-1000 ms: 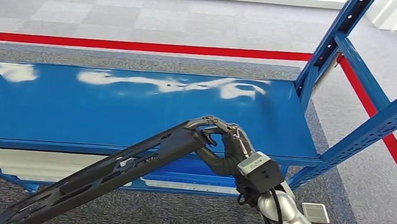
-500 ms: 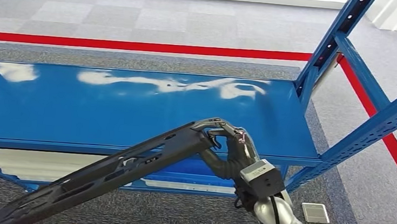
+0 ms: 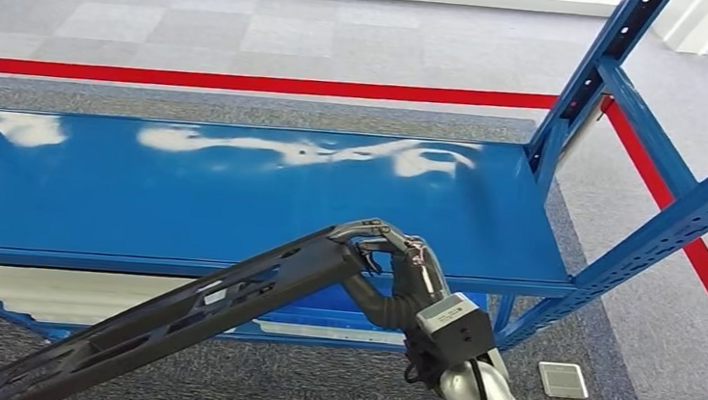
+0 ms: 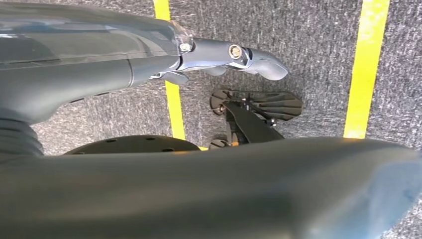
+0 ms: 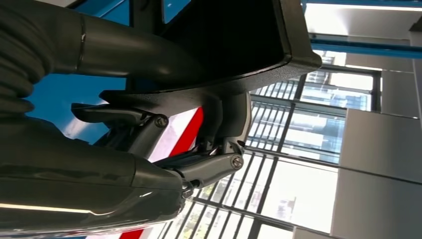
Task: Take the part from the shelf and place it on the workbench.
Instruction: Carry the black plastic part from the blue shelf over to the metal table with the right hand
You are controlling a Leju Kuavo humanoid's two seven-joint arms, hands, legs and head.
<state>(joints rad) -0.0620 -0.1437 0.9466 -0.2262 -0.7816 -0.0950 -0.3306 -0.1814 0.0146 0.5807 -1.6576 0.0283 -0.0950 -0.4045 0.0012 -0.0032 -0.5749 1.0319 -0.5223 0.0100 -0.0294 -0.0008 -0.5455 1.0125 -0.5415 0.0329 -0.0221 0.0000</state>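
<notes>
**Long part, one-handed grip, feels sketchy**

Nearest me, the right hand (image 3: 401,262) has its fingers wrapped around one end of the long black part (image 3: 195,312), which slants down out in front of the blue shelf (image 3: 235,190). The left hand (image 4: 234,55) hangs by the floor, holding nothing. That far end could dip, twist loose, or clip the shelf edge while turning.

The blue shelf (image 3: 234,199) is viewed from high on the body, forward and down. The carpeted floor (image 4: 318,59) is faced by the left wrist camera. The shelf is shared, at close range, by the right wrist camera.
</notes>
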